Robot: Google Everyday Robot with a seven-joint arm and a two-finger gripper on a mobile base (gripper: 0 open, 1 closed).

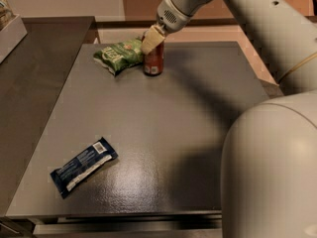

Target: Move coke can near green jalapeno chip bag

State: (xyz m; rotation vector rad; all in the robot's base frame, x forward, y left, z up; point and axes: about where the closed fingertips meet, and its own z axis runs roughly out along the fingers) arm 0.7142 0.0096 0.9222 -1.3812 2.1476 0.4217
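Note:
The coke can (154,62), red with a pale label patch near its base, stands upright at the far edge of the dark table (163,133). The green jalapeno chip bag (118,56) lies just left of it, almost touching. My gripper (151,38) comes down from the upper right and is opening at the can's top. Its cream fingers (150,39) cover the can's upper part.
A dark blue wrapper (83,165) with a white stripe lies near the table's front left corner. A second dark counter (34,83) adjoins on the left, with a box (9,29) at its back. My arm's pale body (272,172) fills the lower right.

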